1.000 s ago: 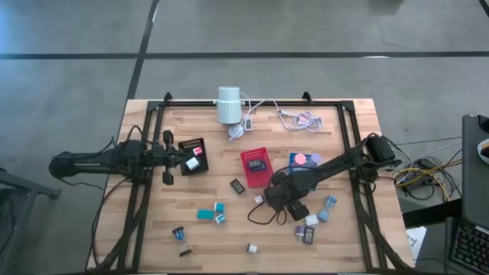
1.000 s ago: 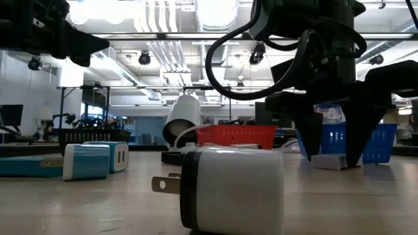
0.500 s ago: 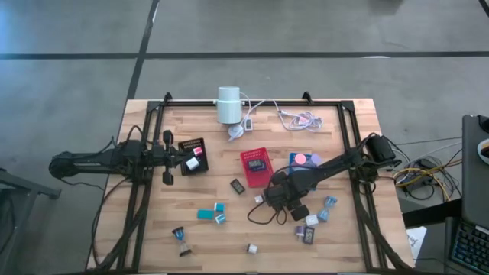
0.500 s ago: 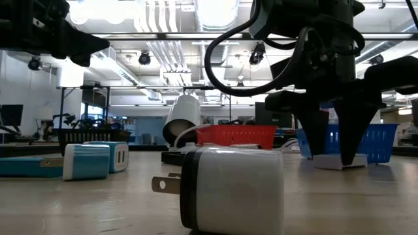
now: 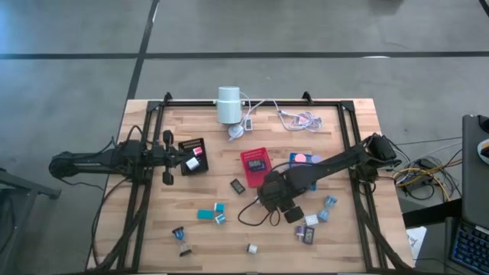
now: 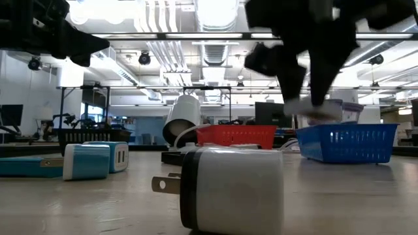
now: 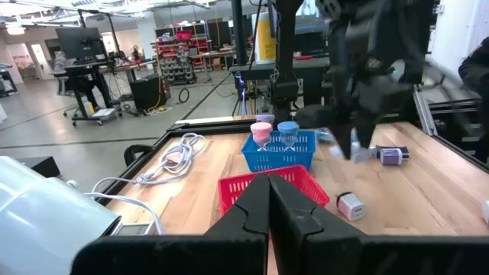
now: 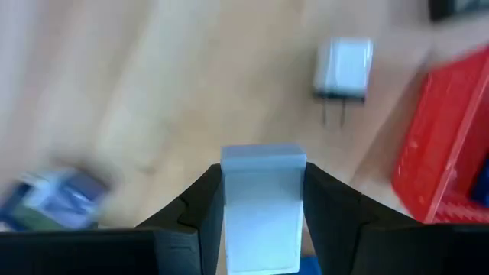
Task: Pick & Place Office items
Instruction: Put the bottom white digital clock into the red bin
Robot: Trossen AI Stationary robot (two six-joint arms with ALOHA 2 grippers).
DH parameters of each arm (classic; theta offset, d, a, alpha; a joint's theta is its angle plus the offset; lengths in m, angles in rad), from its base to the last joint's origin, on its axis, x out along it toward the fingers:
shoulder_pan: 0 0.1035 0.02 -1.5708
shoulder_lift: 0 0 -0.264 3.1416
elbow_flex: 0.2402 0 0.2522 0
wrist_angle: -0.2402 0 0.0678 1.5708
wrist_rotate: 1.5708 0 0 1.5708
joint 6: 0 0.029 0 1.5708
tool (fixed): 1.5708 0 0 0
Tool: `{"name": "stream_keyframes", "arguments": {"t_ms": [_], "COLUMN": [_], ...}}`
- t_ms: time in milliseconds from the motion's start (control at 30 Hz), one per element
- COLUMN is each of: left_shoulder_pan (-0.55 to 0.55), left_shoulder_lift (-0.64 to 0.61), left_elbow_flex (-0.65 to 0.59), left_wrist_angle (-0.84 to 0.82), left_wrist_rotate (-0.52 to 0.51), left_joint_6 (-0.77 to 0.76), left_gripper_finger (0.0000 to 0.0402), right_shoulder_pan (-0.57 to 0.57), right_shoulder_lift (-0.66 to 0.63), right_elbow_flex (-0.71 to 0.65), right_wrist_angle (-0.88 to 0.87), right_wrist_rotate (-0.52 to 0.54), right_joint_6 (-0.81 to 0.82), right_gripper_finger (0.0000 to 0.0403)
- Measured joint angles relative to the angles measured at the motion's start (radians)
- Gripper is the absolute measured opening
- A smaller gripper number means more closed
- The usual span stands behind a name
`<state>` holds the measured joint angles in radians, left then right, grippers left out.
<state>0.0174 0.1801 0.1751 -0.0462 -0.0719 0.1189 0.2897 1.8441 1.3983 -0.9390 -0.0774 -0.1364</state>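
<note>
My right gripper [image 6: 312, 103] hangs over the table's middle right, shut on a small pale grey-blue block [image 8: 263, 200] that is lifted off the wood. A white plug charger [image 8: 344, 67] lies on the table below it, beside the red tray [image 5: 256, 162]. More office items lie scattered: teal blocks [image 5: 210, 214] and small pieces [image 5: 309, 228] toward the near edge. My left gripper [image 7: 269, 205] is shut on nothing and held level at the table's left, next to the black tray [image 5: 192, 145]. My right gripper pinches the pale block between its two fingers, one on each opposite side [image 8: 226, 191]. The fingers come from above, pointing steeply down. The block hangs clear of the table, roughly level below the fingers [image 6: 290, 78].
A blue tray [image 5: 304, 160] with pink and blue discs stands right of the red one. A white cylinder [image 5: 228, 105] with cables [image 5: 302, 118] lies at the far edge. A second white charger [image 6: 228, 189] lies near the front edge.
My right gripper has shut on the pale block, which lay on the table between its fingers. It has then risen and shifted a little toward the table's left. The block now hangs clear of the wood.
</note>
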Motion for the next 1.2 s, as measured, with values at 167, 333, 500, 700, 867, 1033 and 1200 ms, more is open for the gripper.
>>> {"name": "stream_keyframes", "arguments": {"t_ms": [167, 333, 500, 700, 867, 1033, 1200], "left_shoulder_pan": [0.000, 0.000, 0.000, 0.000, 0.000, 0.000, 0.000], "left_shoulder_lift": [0.000, 0.000, 0.002, 0.002, 0.002, 0.003, 0.003], "left_elbow_flex": [0.000, 0.000, -0.001, -0.001, -0.001, -0.001, -0.001], "left_wrist_angle": [0.000, -0.001, -0.007, -0.007, 0.007, 0.007, 0.002], "left_wrist_rotate": [0.000, 0.000, 0.000, 0.000, -0.004, -0.004, -0.004], "left_joint_6": [0.000, 0.000, 0.000, -0.001, -0.018, -0.017, -0.011], "left_gripper_finger": [0.0005, 0.0005, 0.0005, 0.0005, 0.0005, 0.0005, 0.0005], "right_shoulder_pan": [0.000, -0.002, -0.014, -0.043, -0.057, -0.066, -0.065], "right_shoulder_lift": [-0.077, -0.263, -0.537, -0.853, -1.065, -1.191, -1.265], "right_elbow_flex": [0.055, 0.009, -0.140, -0.403, -0.643, -0.880, -1.099], "right_wrist_angle": [0.046, 0.183, 0.395, 0.714, 0.907, 1.098, 1.375], "right_wrist_rotate": [-0.043, 0.017, 0.102, 0.148, 0.201, 0.212, 0.207], "right_joint_6": [-0.010, -0.043, -0.024, 0.028, 0.067, 0.123, 0.113], "right_gripper_finger": [0.0137, 0.0137, 0.0137, 0.0137, 0.0137, 0.0137, 0.0137]}}
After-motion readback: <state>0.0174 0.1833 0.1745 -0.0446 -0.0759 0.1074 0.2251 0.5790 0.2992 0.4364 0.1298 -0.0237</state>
